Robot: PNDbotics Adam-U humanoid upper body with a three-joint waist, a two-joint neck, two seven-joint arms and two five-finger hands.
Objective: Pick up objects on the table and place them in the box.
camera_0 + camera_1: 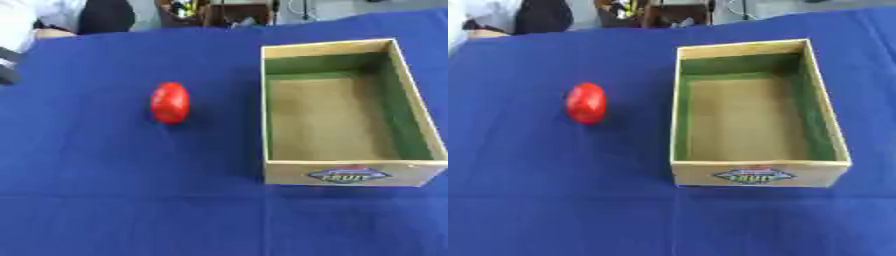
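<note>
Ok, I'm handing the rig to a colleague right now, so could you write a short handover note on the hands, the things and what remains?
Hands: only a sliver of the left hand shows, at the left edge of the left eye view; the right hand shows in neither view.
Things: the red oval object lies on the blue tablecloth, to the left of the open wooden box with green inner walls, apart from it.
Done: nothing yet; the box holds nothing.
Left: pick up the red object and place it in the box.

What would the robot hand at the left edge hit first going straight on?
Probably the red object, if it heads rightward; only a sliver of the left robot hand shows, so direction is unclear.
</note>
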